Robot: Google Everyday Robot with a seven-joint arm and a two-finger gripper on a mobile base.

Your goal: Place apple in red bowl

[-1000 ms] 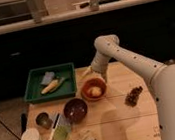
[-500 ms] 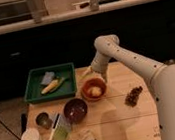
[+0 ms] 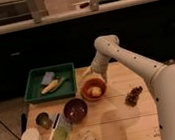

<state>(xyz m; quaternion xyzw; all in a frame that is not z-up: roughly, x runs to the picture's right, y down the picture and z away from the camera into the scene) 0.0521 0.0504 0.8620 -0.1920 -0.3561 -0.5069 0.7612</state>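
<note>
The red bowl is shallow, orange-red, and sits on the wooden table near its middle. The apple, small and pale yellow-orange, lies inside the bowl. My gripper hangs just above the bowl's far rim at the end of the white arm. The apple is apart from the gripper.
A dark maroon bowl stands in front-left of the red bowl. A green tray with a yellow item and a blue sponge is at the back left. A grape cluster lies to the right. Cups, a brush and a small box crowd the front left.
Nothing has visibly moved; the gripper stays over the bowl's far rim and the apple stays in the bowl.
</note>
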